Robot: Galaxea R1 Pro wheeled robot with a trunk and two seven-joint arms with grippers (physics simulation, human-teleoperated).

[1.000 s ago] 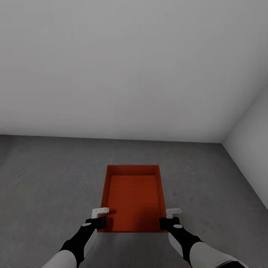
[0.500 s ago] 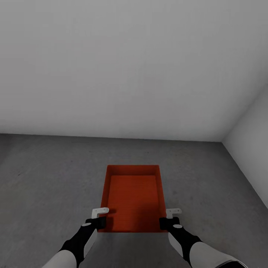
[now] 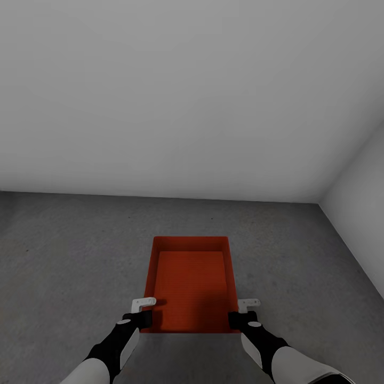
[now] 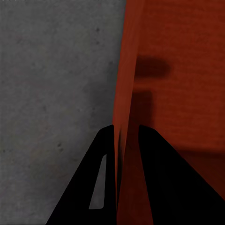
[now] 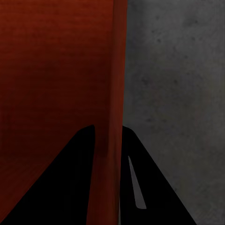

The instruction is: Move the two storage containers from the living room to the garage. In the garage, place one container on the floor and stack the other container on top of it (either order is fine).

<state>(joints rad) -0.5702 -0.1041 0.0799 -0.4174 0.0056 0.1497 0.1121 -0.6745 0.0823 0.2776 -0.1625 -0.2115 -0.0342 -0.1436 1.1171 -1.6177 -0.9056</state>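
Nothing moved: one container [image 3: 191,282], two hands.

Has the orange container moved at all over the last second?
No. In the head view the container keeps the same place against the wall-floor seam, with the left gripper and right gripper still on its side walls.

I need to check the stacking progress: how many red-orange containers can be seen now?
1. The storage container is over the dark floor, its side walls between the fingers of the left gripper and right gripper. A second could be hidden beneath it.
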